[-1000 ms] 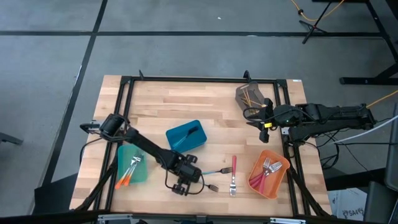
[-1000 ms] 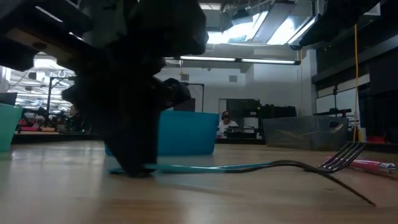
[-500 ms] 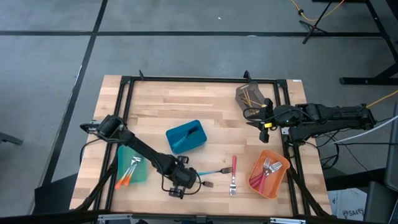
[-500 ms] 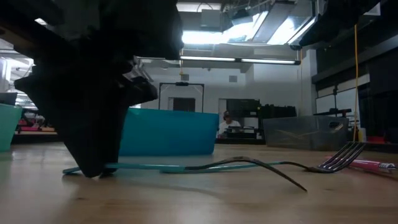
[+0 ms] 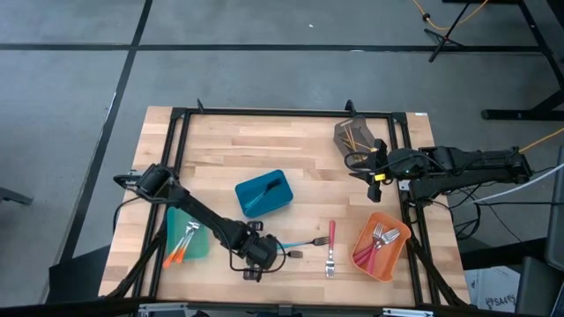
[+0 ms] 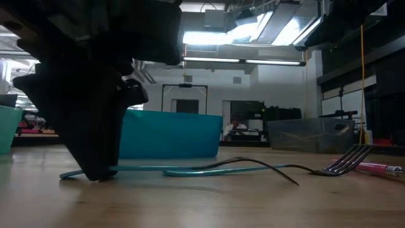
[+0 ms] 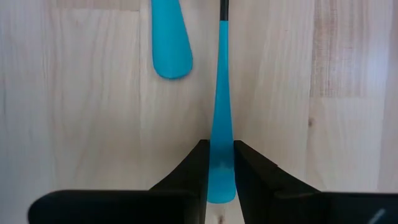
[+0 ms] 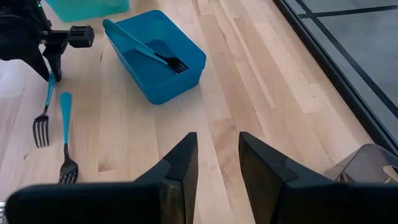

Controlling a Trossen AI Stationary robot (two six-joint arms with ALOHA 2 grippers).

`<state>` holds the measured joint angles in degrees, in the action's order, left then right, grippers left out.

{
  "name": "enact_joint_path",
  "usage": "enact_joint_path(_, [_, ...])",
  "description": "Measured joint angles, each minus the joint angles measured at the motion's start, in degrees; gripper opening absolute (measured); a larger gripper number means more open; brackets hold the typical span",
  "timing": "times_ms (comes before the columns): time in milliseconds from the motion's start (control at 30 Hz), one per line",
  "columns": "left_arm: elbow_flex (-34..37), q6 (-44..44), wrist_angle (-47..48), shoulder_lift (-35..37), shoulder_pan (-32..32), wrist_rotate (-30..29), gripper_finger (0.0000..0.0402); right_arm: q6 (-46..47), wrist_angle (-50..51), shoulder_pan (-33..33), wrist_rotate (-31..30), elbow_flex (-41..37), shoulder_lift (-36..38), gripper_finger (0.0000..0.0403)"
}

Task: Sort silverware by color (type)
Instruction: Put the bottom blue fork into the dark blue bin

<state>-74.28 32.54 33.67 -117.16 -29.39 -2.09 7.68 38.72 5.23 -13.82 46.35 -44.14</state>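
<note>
- Dragged with the left gripper [image 5: 254, 256] toward 9 o'clock, the blue-handled fork [image 7: 221, 124] now lies a little farther from the table's near edge.
- Jaws stand narrow, pinched on the handle's butt end, low on the wood.
- A second blue fork [image 8: 64, 137] lies just beside it, at 3 o'clock from the gripper.
- Judged light, stiff and slick; holding nearer the handle's middle would curb pivoting.
- The right gripper [image 8: 214, 163] waits at the table's 3 o'clock edge, jaws parted, holding nothing.

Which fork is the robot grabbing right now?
Find the blue bin in the table's middle. Nearer the front edge lie two blue-handled forks. It's the blue-handled fork whose handle end sits between the left gripper jaws; the other blue fork lies free.
</note>
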Motion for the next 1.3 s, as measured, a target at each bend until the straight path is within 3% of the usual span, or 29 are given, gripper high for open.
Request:
enact_joint_path(300, [-0.03,11.25,2.18,0.55,-3.72,0.42,0.0054,0.00,-0.01,0.00,-0.01,0.00,0.00,0.0104])
enact_joint_path(467, [0.24,16.81,3.12,2.20,-5.08,-3.74,0.0054,-0.02,-0.07,0.01,-0.02,0.00,0.00,0.0104])
enact_joint_path(867, [0.48,19.77,3.45,3.50,-4.95,-7.96,0.0054,0.00,-0.09,0.00,-0.02,0.00,0.00,0.0104])
enact_joint_path(1300, [0.31,21.41,2.77,3.67,-4.74,-7.32,0.0054,0.00,-0.09,0.01,-0.02,0.00,0.00,0.0104])
